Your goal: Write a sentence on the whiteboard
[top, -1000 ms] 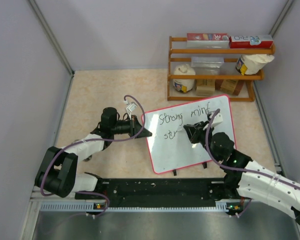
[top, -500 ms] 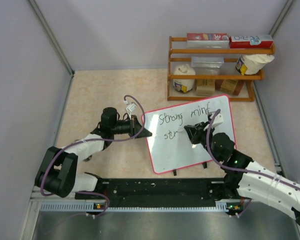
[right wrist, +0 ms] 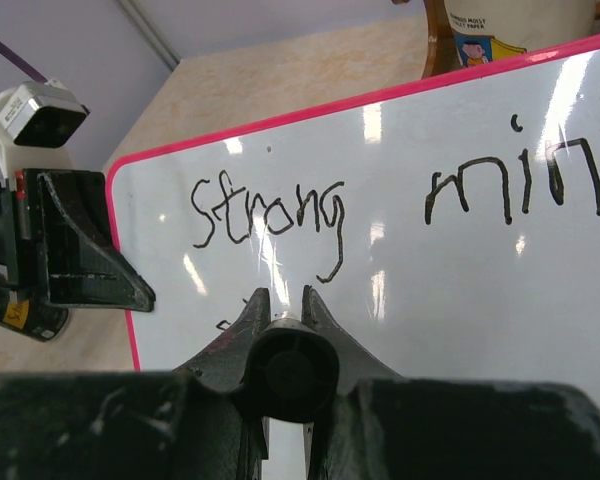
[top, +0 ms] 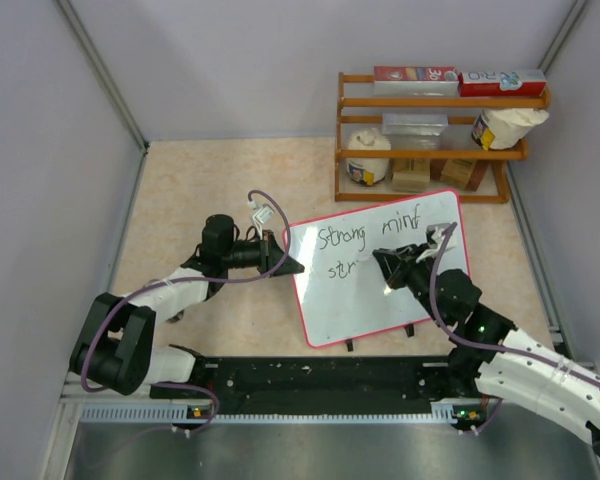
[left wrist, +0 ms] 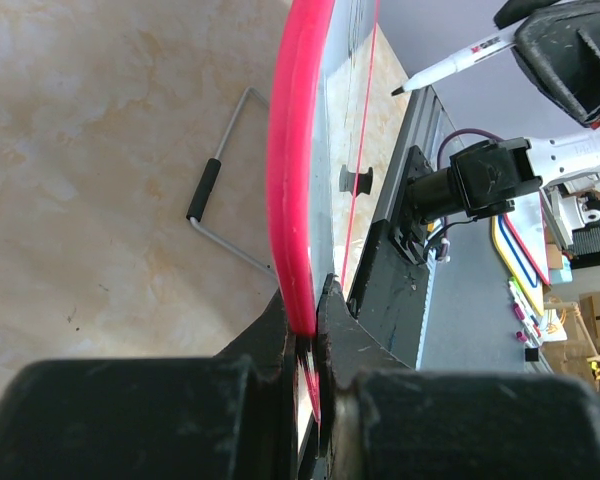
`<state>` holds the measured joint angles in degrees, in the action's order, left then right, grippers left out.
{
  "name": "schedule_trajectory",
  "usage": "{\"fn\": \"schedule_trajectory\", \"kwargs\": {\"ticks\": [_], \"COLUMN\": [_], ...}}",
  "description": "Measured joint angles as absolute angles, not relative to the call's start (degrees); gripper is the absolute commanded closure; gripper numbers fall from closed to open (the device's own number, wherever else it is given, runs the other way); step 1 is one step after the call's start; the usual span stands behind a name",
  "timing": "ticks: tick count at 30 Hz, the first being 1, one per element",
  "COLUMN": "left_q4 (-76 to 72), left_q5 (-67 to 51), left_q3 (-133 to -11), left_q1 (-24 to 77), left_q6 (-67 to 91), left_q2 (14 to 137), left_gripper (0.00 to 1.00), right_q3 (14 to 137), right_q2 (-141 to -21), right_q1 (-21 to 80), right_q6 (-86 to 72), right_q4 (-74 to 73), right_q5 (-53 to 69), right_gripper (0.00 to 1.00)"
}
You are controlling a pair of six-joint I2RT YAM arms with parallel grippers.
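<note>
Sentence half done: left gripper clamps whiteboard's nine-o'clock edge; right gripper, clamping pen, should write toward three o'clock.

"How does the whiteboard look?"

"It is glossy and smooth, with bright glints of light on it. Its red frame looks like sleek plastic."

"And the table?"

"It has a mottled beige top, stone-like and matt. The rack is varnished wood."

"The left gripper?"

"That is matt black plastic, scuffed grey. The wire stand is bare metal with a black sleeve, and the pen has a smooth white barrel."
</note>
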<state>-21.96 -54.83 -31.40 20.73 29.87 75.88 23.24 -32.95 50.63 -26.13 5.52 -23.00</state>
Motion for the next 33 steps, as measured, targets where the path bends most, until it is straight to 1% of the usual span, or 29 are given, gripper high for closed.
{"fn": "schedule_trajectory", "kwargs": {"ticks": [5, 15, 33], "left_q4": [-22.0, -21.7, -21.7], "left_q5": [-54.8, -54.6, -54.7], "left_q3": [-31.4, -31.4, -31.4], "left_q1": [20.7, 20.7, 20.7], "left_q6": [29.9, 29.9, 29.9], "left_q2": [75.9, 75.9, 75.9], "left_gripper": [1.0, 1.0, 1.0], "right_q3": [23.4, 23.7, 23.7], "right_q2": [-32.4, -37.5, -37.5], "right_q1": [50.6, 50.6, 50.6], "right_q6": [-25.9, -26.1, -26.1], "right_q4": [5.5, 5.9, 5.7], "right_q5": [-23.4, -24.2, -22.9], "right_gripper": [1.0, 1.0, 1.0]}}
